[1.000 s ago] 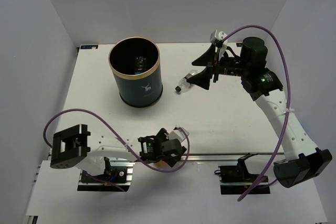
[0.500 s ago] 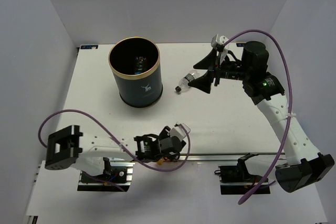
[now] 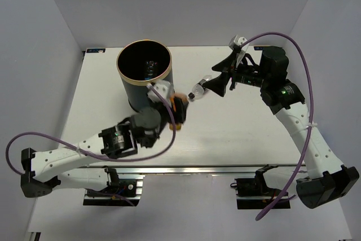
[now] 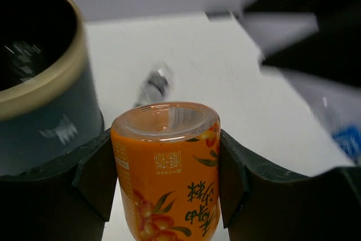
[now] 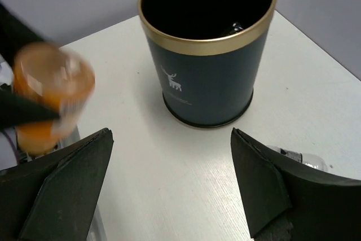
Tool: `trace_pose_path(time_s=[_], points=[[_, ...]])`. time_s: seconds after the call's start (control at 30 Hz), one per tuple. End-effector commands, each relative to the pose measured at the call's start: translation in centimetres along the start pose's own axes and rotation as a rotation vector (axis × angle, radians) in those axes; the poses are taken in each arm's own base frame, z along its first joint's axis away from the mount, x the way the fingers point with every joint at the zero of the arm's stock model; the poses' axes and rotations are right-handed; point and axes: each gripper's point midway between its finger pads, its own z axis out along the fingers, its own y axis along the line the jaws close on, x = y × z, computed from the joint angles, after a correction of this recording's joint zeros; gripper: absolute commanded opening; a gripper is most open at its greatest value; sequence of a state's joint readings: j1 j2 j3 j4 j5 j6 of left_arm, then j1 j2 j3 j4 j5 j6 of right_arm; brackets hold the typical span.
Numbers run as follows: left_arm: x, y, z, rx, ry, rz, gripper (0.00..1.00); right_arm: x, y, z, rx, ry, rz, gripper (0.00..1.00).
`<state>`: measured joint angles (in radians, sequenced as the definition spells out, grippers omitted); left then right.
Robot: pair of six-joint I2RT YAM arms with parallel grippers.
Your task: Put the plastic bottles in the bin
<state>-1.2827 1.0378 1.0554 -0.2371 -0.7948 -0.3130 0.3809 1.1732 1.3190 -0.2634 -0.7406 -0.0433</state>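
In the top view, the left end effector (image 3: 179, 111) is seen clenched on a stubby orange bottle (image 3: 178, 100), which is held just to the right of the bin (image 3: 134, 91), near its lower wall. The bin is stood upright on the white bench (image 3: 237, 134), and a glint of something is seen inside it. The right end effector (image 3: 219, 76) is released, its fingers spread. A small clear bottle (image 3: 197, 90) is laid on the bench just beside one fingertip, between that end effector and the orange bottle. Whether it is touched cannot be told.

In the left wrist view, the orange bottle (image 4: 166, 179) is gripped on both sides by the dark fingers (image 4: 96, 179). The bin (image 4: 45, 111) is shown at the left, and the clear bottle (image 4: 153, 86) is seen blurred on the bench beyond.

In the right wrist view, the fingers (image 5: 73, 190) are set well apart, with only bench shown between them. The bin (image 5: 208, 83) is seen ahead, a white deer logo (image 5: 172, 80) on its side. The orange bottle (image 5: 53, 91) is blurred at the left. The clear bottle (image 5: 299, 159) is found at the lower right, just beside a finger.
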Motion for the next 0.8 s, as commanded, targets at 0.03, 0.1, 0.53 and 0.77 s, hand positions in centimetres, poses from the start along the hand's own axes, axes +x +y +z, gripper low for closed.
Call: trace_pose_path(time_s=[0.03, 0.1, 0.53, 0.77], points=[[-10.9, 4.3, 1.3, -0.142, -0.26, -0.045, 0.29, -0.6, -2.8, 0.4, 0.117, -0.017, 0.006, 0.89], [-13.9, 7.0, 2.5, -0.287, -0.319, -0.022, 0.28, 0.2, -4.4, 0.9, 0.164, -0.001, 0.036, 0.89], [-15.7, 24.7, 13.7, -0.635, -0.26, -0.122, 0.51, 7.7, -14.1, -1.0, 0.677, 0.087, 0.252, 0.89], [-13.2, 26.9, 15.3, -0.551, -0.183, -0.172, 0.98, 13.0, -17.8, -8.0, 0.948, 0.153, 0.369, 0.89]])
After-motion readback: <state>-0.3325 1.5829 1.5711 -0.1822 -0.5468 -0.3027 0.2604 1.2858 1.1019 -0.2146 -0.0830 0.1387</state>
